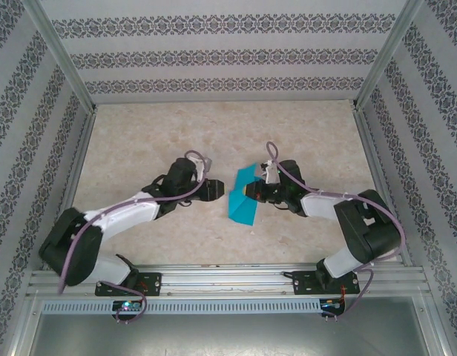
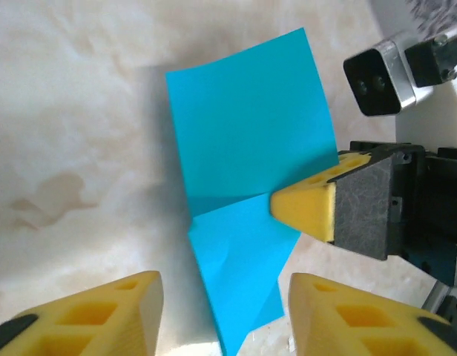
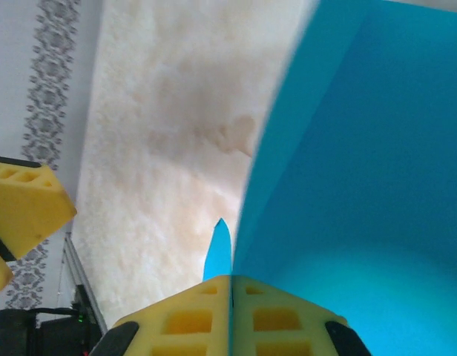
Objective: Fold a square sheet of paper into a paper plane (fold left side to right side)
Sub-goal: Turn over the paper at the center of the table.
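The right gripper (image 3: 231, 311) is clenching one edge of the square sheet of paper (image 2: 251, 141), which is held up off the worktop (image 1: 214, 133) between the two arms, creased, neither half lying flat. The left gripper (image 2: 222, 300) is hanging released, its fingers (image 2: 102, 315) spread just left of the sheet and clear of it
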Robot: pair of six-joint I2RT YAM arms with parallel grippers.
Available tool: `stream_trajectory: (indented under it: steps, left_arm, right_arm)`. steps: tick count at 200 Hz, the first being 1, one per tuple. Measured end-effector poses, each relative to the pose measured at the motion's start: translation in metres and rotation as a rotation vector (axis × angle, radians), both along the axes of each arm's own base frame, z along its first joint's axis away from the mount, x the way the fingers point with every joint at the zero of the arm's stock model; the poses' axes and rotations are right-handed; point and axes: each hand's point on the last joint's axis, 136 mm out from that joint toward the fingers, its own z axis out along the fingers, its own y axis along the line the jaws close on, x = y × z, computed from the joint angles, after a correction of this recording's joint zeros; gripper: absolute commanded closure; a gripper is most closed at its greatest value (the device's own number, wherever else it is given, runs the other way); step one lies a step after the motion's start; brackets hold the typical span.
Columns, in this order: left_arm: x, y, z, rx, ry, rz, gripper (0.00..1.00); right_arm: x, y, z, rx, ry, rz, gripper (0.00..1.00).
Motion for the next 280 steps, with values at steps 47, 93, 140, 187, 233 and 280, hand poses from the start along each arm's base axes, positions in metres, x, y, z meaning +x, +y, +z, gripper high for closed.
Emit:
stream_trajectory:
  steps: [47, 93, 140, 187, 233, 280]
  left_arm:
    - [-0.007, 0.035, 0.072, -0.204, -0.207, 0.108, 0.0]
    - [-0.015, 0.031, 0.125, -0.441, -0.282, 0.039, 0.04]
    - [-0.012, -0.002, 0.133, -0.569, -0.203, -0.107, 0.12]
    - [-0.011, -0.022, 0.121, -0.601, -0.128, -0.168, 0.27]
    - [-0.011, -0.029, 0.118, -0.63, -0.092, -0.194, 0.54]
    - [-0.01, -0.03, 0.126, -0.638, -0.108, -0.204, 0.74]
  right_arm:
    - [0.01, -0.004, 0.083, 0.143, -0.263, 0.026, 1.0]
    - [0.0, 0.0, 0.16, 0.304, -0.494, 0.08, 1.0]
    - [-0.012, 0.011, 0.183, 0.384, -0.529, 0.123, 1.0]
    - [-0.016, 0.022, 0.19, 0.423, -0.524, 0.15, 1.0]
    - [-0.01, 0.024, 0.181, 0.421, -0.49, 0.136, 0.99]
    - [-0.006, 0.023, 0.18, 0.422, -0.481, 0.117, 0.87]
